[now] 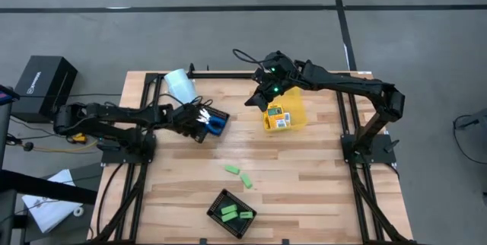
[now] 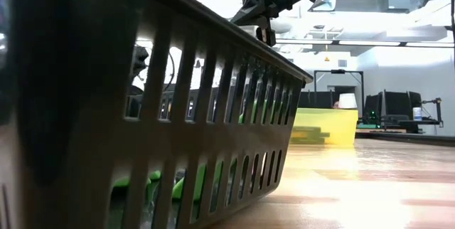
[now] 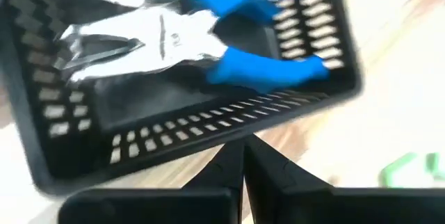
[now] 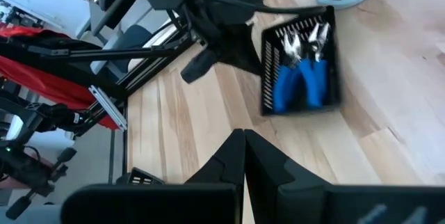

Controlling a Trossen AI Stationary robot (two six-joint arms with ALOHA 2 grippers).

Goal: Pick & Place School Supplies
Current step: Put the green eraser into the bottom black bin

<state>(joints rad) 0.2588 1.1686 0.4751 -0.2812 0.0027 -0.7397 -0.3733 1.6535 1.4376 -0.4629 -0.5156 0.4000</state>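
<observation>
A small black tray [image 1: 220,116] holds two blue-handled tools [image 3: 264,71], which also show in the right wrist view [image 4: 299,85]. My left gripper [image 1: 199,120] is shut, with its fingertips [image 3: 243,147] at that tray's slotted side wall [image 3: 208,116]. My right gripper [image 1: 256,99] is shut and empty, raised over the table beside the yellow bin [image 1: 298,108]. Yellow-orange packs [image 1: 278,117] lie in the bin. Two light-green pieces [image 1: 232,170] [image 1: 246,180] lie on the bare table. More green pieces [image 1: 228,211] rest in a second black tray [image 1: 219,199] near the near edge. My left gripper has its shut fingertips level at the side wall [image 3: 236,123] of the tray holding the tools. I cannot tell whether they touch it. The tray sits flat on the table.
A pale white-blue cylinder [image 1: 179,85] stands at the far left of the table, close behind my left arm. The near tray's wall [image 2: 213,115] fills most of the low view. Bare wood lies between the trays and the bin.
</observation>
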